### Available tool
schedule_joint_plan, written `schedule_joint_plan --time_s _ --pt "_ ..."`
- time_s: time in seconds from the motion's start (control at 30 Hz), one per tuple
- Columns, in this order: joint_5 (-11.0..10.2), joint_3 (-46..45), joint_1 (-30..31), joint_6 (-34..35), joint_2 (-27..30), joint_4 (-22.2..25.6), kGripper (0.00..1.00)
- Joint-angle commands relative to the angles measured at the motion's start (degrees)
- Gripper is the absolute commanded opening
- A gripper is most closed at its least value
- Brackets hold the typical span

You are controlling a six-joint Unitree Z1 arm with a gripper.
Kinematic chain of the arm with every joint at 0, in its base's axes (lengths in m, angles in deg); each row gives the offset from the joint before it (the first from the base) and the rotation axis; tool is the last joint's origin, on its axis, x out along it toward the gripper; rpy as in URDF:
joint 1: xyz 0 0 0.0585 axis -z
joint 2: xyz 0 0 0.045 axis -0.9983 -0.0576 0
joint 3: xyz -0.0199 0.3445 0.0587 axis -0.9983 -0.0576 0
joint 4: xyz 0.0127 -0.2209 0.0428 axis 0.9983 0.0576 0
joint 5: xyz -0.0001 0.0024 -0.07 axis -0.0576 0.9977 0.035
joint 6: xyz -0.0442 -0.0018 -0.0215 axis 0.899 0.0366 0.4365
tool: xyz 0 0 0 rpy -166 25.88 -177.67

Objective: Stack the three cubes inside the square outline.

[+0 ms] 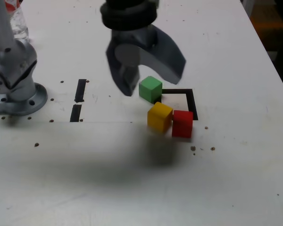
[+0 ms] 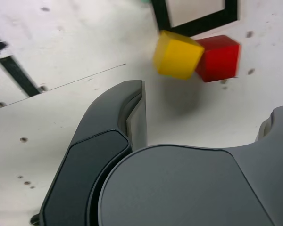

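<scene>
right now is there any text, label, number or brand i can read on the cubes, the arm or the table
None readable.
The green cube, yellow cube and red cube have plain faces.
The tool and the arm base show no lettering.
The black tape square outline and two tape strips are unlettered marks.

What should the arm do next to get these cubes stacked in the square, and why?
Probably lower the open pincer onto the green cube. It hangs empty just above that cube, which sits at the corner of the square outline. The yellow cube and red cube sit side by side on its near edge, none stacked yet.
</scene>
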Motion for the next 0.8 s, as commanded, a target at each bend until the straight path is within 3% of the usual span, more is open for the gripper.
schedule_joint_plan --time_s 0.0,0.33,0.77 --pt "-0.4 1.5 -0.2 -0.7 -1.4 0.0 0.93" --pt "-2.3 7.3 -4.7 -7.2 -8.7 -2.1 0.93" --pt "-4.3 7.8 -10.4 -12.4 -14.2 -5.5 0.93"
